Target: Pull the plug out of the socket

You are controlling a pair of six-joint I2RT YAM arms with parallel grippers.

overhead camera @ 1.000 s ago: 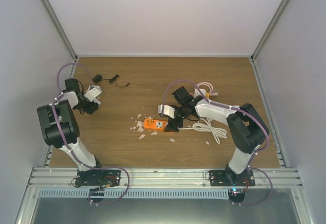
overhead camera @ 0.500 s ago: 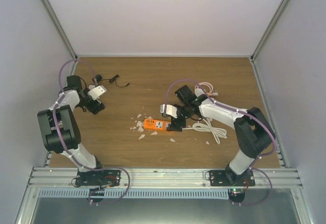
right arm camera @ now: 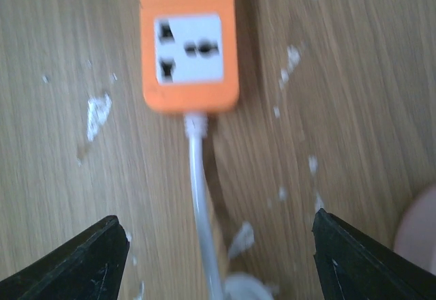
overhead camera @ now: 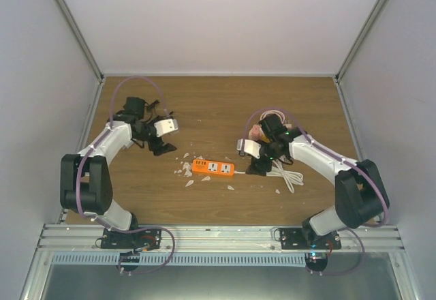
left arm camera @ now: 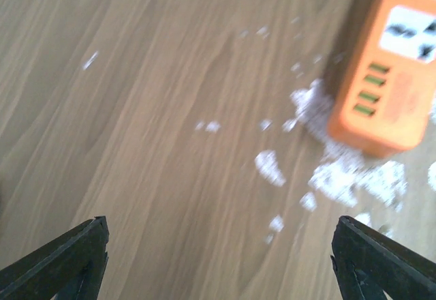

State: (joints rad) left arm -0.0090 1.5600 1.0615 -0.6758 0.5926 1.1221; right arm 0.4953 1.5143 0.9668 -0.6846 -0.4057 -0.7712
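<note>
Right wrist view: the orange power strip (right arm camera: 189, 48) is seen lying flat on the table (right arm camera: 354, 109), straight ahead of the right gripper (right arm camera: 218, 226) and centred between its fingers. The strip's white cable (right arm camera: 199, 191) runs back from its near end toward that gripper. The right gripper is spread wide and nothing is held in it. The left gripper (left arm camera: 219, 235) is likewise opened wide and empty, with the strip's USB end ahead of it and off to its right. White flakes (left arm camera: 269, 167) are scattered between them.

No plug is seen seated in the socket faces that show, so whether one remains to be pulled cannot be told.

The strip is judged to be light, rigid, smooth plastic that is likely to slide on the wood if tugged. It would best be pinned across its narrow body by one gripper. Any plug should be taken by its hard body, not its cord, and drawn straight out of the socket face.

Ample bare table is left on both long sides of the strip, and the enclosure walls stand well apart from it. A coil of the cable lies just beside the right gripper and could be snagged.
</note>
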